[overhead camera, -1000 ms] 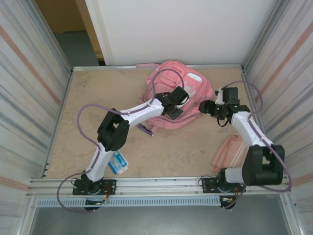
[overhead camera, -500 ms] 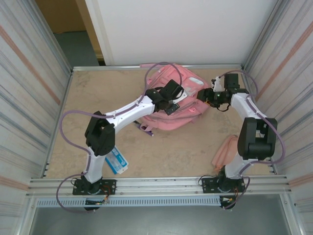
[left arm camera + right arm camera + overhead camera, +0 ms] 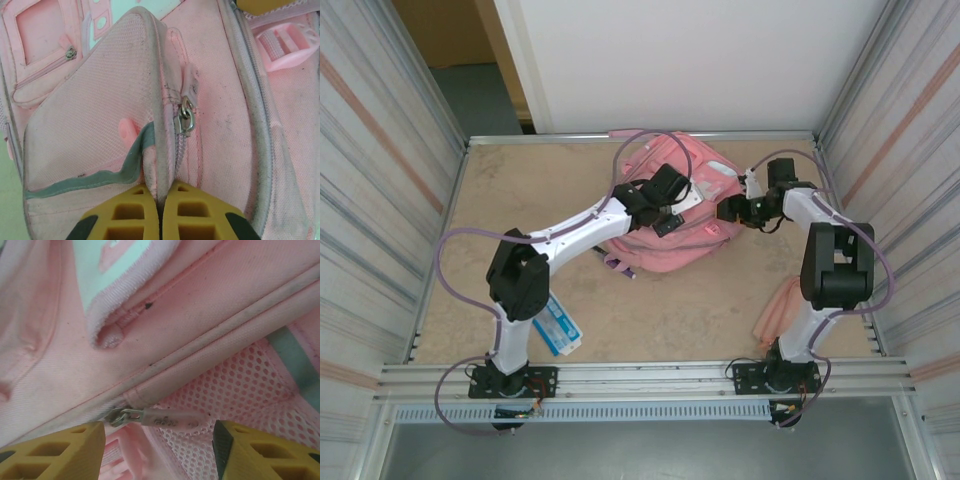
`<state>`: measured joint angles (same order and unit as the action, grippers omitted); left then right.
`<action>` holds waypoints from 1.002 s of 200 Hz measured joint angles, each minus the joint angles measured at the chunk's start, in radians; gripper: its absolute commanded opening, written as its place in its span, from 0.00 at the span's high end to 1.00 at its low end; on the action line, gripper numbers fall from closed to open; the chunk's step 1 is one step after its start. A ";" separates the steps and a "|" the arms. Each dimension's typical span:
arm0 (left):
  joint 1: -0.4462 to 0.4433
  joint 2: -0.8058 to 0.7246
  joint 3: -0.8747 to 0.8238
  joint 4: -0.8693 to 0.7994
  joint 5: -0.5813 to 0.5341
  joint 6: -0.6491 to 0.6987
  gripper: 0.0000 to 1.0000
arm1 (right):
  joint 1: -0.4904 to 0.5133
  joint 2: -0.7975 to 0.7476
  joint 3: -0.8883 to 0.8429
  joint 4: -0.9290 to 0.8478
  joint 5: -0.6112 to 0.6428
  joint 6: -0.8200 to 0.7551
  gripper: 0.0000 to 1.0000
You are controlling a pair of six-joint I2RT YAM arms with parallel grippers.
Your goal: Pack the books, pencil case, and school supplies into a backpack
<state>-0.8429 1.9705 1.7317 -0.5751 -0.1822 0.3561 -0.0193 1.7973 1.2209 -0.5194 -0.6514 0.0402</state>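
Two grippers: both at the backpack [image 3: 692,240], far centre of the table.
Left gripper [image 3: 160,212]: pressed together, pinching a fabric fold beside a zip.
Right gripper [image 3: 157,440]: jaws spread either side of the zipper pull [image 3: 167,418], not touching.
Risk: an off-centre closure would likely miss the pull; a slipping fold would slacken the zip.

The backpack [image 3: 90,110] is matt woven cloth, its zip slider [image 3: 185,120] shiny metal; table [image 3: 520,200] perhaps wood.

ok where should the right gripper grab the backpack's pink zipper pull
Grip the free end of the pink rubbery zipper pull, away from its metal slider. It lies lengthwise across the gap of the open right gripper, so probably come from that end, wrist turned, pinching its narrow sides.
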 measured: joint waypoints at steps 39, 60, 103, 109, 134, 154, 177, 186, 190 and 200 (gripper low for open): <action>0.028 -0.031 -0.028 0.007 0.065 0.024 1.00 | 0.000 0.057 0.019 0.006 -0.101 -0.087 0.42; 0.037 -0.035 -0.028 0.000 0.092 0.044 1.00 | 0.002 0.063 0.019 0.005 -0.140 -0.136 0.43; 0.043 -0.041 -0.028 -0.016 0.136 0.077 1.00 | 0.004 0.061 0.016 0.006 -0.184 -0.211 0.43; 0.044 -0.042 -0.028 -0.020 0.139 0.079 1.00 | 0.004 0.059 0.015 0.005 -0.188 -0.215 0.43; 0.051 -0.047 -0.028 -0.034 0.154 0.094 1.00 | 0.006 0.056 0.015 -0.013 -0.194 -0.236 0.51; 0.059 -0.052 -0.028 -0.042 0.167 0.097 1.00 | 0.008 0.044 0.010 -0.021 -0.190 -0.249 0.69; 0.069 -0.060 -0.028 -0.041 0.179 0.097 1.00 | 0.009 0.017 -0.006 -0.033 -0.195 -0.254 0.80; 0.071 -0.063 -0.029 -0.041 0.182 0.096 1.00 | 0.009 0.003 -0.013 -0.033 -0.194 -0.259 0.82; 0.072 -0.063 -0.029 -0.042 0.183 0.096 1.00 | 0.011 -0.004 -0.018 -0.032 -0.194 -0.259 0.83; 0.074 -0.065 -0.029 -0.042 0.186 0.096 1.00 | 0.013 -0.021 -0.030 -0.029 -0.194 -0.259 0.85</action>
<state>-0.7692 1.9057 1.7031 -0.6167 0.0036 0.4522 -0.0059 1.7760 1.1908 -0.5488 -0.8455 -0.2188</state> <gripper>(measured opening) 0.055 0.174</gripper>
